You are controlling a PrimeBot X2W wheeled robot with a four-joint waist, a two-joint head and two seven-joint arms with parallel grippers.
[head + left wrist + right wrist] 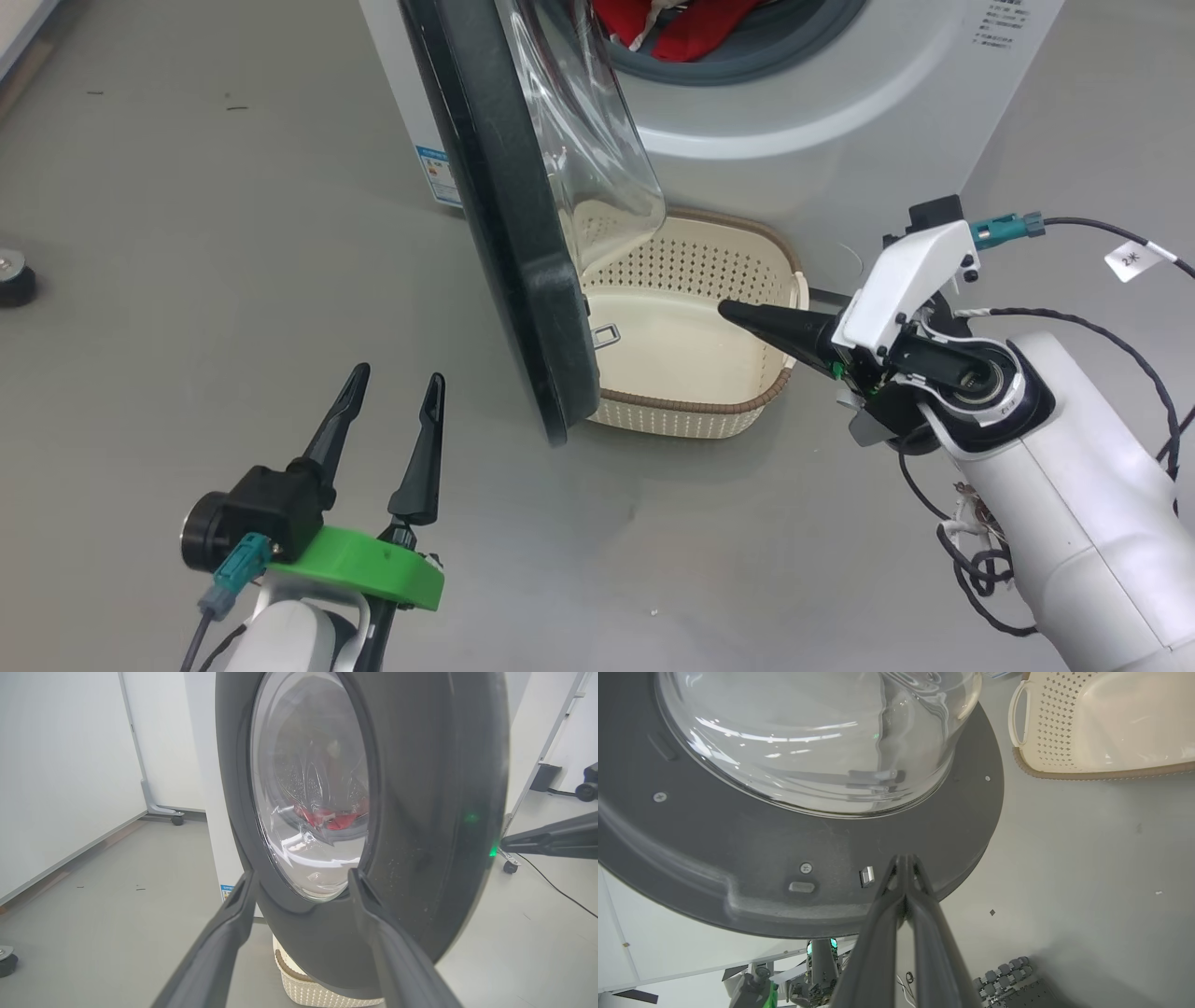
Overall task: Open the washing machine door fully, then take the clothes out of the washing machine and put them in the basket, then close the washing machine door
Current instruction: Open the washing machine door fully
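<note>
The washing machine (840, 103) stands at the top of the head view, with red clothes (681, 28) in its drum mouth. The washing machine door (509, 233) is swung partway out and shows edge-on, its glass bowl (588, 140) over the basket (738, 406) on the floor. My left gripper (397, 383) is open, left of the door and facing its outer face (444, 812). My right gripper (728, 310) is shut and empty above the basket. It points at the door's black inner side (738, 858), near the latch (867, 876), a short gap away.
A blue label sticker (437, 175) sits low on the machine's front. A black caster (14, 280) rests on the grey floor at far left. Cables (1120, 345) loop around my right forearm. White wall panels (60, 765) and a wheeled frame (175, 819) stand left of the machine.
</note>
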